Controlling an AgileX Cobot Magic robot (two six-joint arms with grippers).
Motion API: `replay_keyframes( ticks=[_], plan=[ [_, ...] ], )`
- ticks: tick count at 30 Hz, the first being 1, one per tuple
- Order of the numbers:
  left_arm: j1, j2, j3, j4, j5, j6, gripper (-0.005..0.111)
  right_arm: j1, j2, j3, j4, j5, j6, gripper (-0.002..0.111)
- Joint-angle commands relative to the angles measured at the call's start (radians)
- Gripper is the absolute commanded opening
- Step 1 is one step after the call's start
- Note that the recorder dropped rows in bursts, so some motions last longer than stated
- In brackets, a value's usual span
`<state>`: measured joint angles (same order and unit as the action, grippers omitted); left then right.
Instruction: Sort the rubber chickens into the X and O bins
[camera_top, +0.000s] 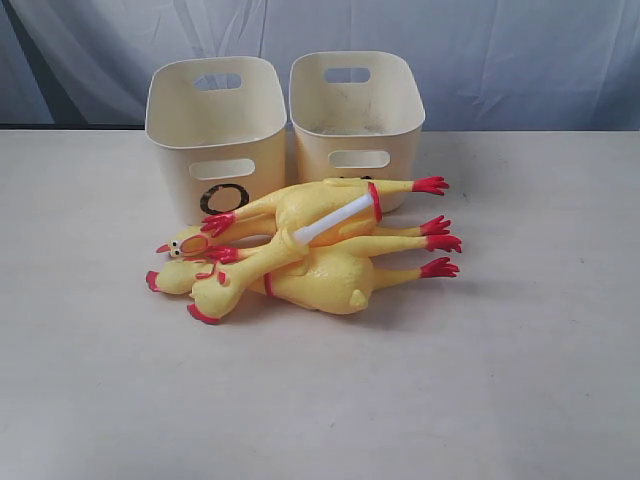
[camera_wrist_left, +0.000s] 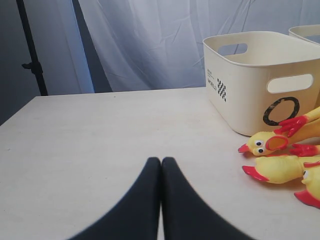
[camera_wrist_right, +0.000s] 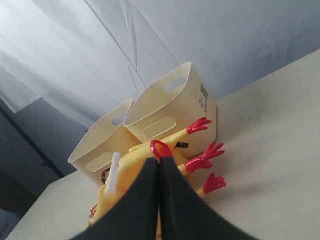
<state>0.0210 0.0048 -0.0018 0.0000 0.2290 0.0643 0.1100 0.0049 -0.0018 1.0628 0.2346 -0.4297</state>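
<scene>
Three yellow rubber chickens (camera_top: 320, 280) lie piled on the table, heads to the left, most of the red feet (camera_top: 440, 243) to the right. The top chicken (camera_top: 300, 205) carries a white tube (camera_top: 325, 225). Behind them stand two cream bins. The left bin (camera_top: 200, 150) shows a black O (camera_top: 223, 197). The right bin (camera_top: 395, 130) has its mark almost hidden by the chickens. My left gripper (camera_wrist_left: 161, 160) is shut and empty over bare table, short of the chicken heads (camera_wrist_left: 267, 143). My right gripper (camera_wrist_right: 159, 160) is shut and empty, on the feet side of the pile (camera_wrist_right: 130, 170). Neither arm shows in the exterior view.
A wrinkled white curtain (camera_top: 480, 50) hangs behind the bins. A dark stand (camera_wrist_left: 30, 50) rises past the table's far left corner. The pale tabletop (camera_top: 320, 400) stretches wide in front of the pile and to both sides.
</scene>
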Motion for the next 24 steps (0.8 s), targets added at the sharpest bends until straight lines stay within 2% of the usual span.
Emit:
replay_keyframes(
  ticks=[1, 7, 11, 19, 24],
  plan=[
    [-0.003, -0.005, 0.002, 0.0, -0.005, -0.001, 0.0, 0.003, -0.005, 0.002, 0.013, 0.062, -0.017, -0.001],
    [-0.003, -0.005, 0.002, 0.0, -0.005, -0.001, 0.0, 0.003, -0.005, 0.002, 0.102, 0.106, -0.149, -0.001],
    [-0.003, -0.005, 0.002, 0.0, -0.005, -0.001, 0.0, 0.003, 0.051, -0.102, 0.106, 0.122, -0.173, -0.001],
    [-0.003, -0.005, 0.002, 0.0, -0.005, -0.001, 0.0, 0.003, 0.414, -0.286, 0.14, 0.229, -0.306, -0.001],
    [-0.003, -0.005, 0.002, 0.0, -0.005, -0.001, 0.0, 0.003, 0.629, -0.343, 0.284, 0.316, -0.458, -0.001]
  ],
)
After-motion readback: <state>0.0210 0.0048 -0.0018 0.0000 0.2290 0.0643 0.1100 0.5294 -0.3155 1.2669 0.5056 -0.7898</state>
